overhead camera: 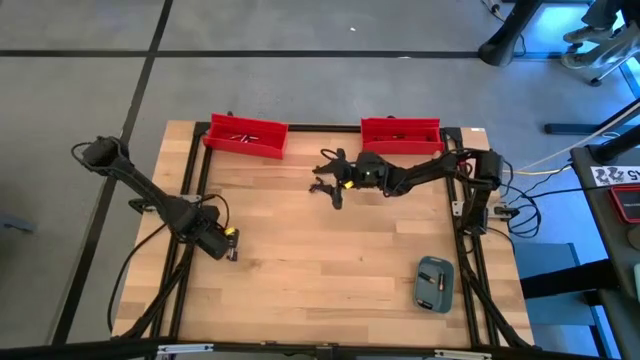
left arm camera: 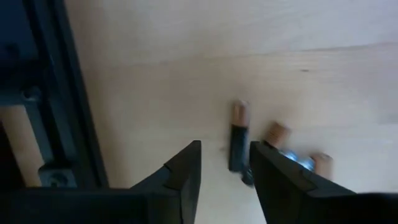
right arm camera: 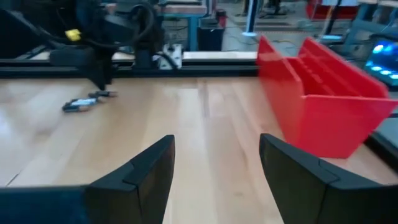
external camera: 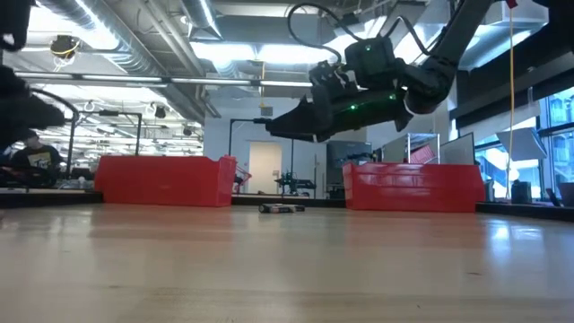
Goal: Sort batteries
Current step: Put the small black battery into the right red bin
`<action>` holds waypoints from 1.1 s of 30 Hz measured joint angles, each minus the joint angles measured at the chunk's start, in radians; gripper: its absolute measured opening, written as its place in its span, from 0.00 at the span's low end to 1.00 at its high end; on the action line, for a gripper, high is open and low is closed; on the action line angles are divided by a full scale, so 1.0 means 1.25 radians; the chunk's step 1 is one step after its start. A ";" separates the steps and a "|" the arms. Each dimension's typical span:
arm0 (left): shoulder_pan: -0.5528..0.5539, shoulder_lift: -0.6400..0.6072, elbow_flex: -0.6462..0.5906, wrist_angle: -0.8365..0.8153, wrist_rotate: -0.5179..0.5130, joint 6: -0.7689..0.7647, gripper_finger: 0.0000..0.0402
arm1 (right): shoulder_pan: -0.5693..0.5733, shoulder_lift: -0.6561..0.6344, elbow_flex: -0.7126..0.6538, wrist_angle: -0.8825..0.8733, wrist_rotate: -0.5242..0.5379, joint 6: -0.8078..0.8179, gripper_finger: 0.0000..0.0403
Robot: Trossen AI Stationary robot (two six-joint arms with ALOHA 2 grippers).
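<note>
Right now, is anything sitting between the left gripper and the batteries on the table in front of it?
Nothing visible blocks it. The left gripper is open, and the batteries lie on bare wood just past its fingertips, one dark cell in line with the gap. The right gripper is far off, near the red bins.

Two bins stand along the worktop's (overhead camera: 320, 260) far edge, the left bin (overhead camera: 246, 137) toward the left corner, the right bin (overhead camera: 400, 133) toward the right. A case (overhead camera: 434, 283) lies near the near right corner. The batteries (left arm camera: 239, 135) lie by the left edge, just before the left fingers (left arm camera: 186, 174).
</note>
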 joint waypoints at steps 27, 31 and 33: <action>0.003 0.045 0.007 0.048 -0.313 0.054 0.02 | -0.027 -0.149 0.001 -0.207 -0.019 -0.068 0.58; 0.024 0.045 0.035 0.145 -0.533 0.209 0.02 | -0.026 -0.145 0.000 -0.228 -0.087 -0.047 0.58; 0.038 0.045 0.038 0.250 -0.630 0.336 0.02 | -0.016 -0.134 0.001 -0.221 -0.143 -0.035 0.58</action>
